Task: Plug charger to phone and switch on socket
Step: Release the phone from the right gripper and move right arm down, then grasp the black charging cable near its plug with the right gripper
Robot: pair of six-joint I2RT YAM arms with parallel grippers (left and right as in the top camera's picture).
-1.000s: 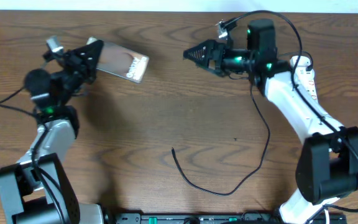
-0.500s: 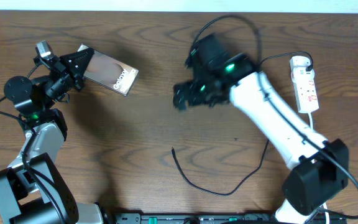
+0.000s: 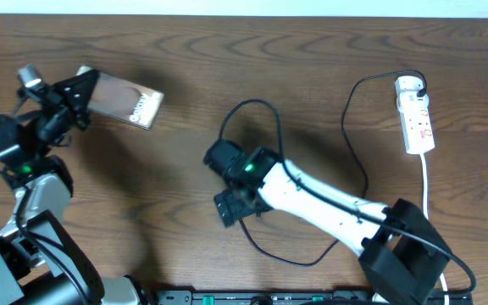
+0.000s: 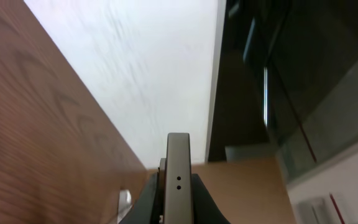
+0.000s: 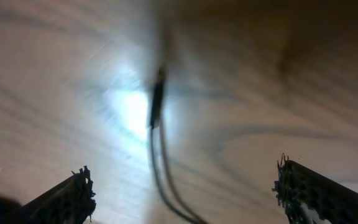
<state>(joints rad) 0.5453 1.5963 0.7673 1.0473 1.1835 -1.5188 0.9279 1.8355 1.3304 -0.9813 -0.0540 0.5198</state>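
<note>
My left gripper [image 3: 81, 88] is shut on the phone [image 3: 130, 101] and holds it lifted at the far left, screen up. In the left wrist view the phone's thin edge [image 4: 179, 177] stands between the fingers [image 4: 202, 202]. The charger cable [image 3: 312, 258] curves across the table's front and up to its black plug [image 3: 413, 82] at the far end of the socket strip [image 3: 418, 119]. My right gripper [image 3: 229, 208] is open and hovers over the cable's free end. In the right wrist view the connector tip [image 5: 156, 102] lies on the wood ahead of the open gripper [image 5: 185, 190].
The strip's white cord [image 3: 424, 182] runs down the right side. The right arm's own black cable [image 3: 252, 106] loops above the table's middle. The dark table edge [image 3: 252, 296] lies at the front.
My right arm has swung from the far middle down to the cable's free end. My left gripper has carried the phone further left.
</note>
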